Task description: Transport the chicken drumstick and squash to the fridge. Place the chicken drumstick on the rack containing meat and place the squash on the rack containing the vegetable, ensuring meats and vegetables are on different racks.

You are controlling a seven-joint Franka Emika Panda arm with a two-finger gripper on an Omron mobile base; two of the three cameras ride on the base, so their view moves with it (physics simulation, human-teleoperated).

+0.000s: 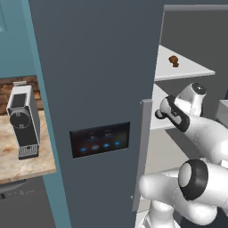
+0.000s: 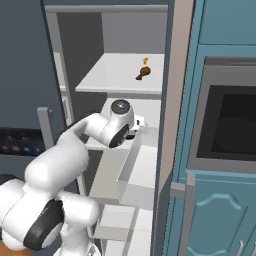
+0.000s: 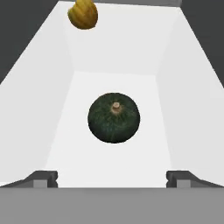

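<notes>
1. We count one squash [image 3: 114, 117], dark green with a tan stem, lying on the white shelf floor ahead of our gripper [image 3: 112, 178], centred between the fingers and clear of both; one small orange vegetable [image 3: 82, 14] sits well beyond it, toward the left finger's side.
2. We see one chicken drumstick [image 2: 143, 74] on the rack above our hand in the fridge [image 1: 95, 89].
3. Our arm bends at the elbow and reaches into the middle rack; the fingers stand wide apart, holding nothing.

Teal cabinets [image 2: 220, 210], wooden counter [image 1: 18, 160]
</notes>
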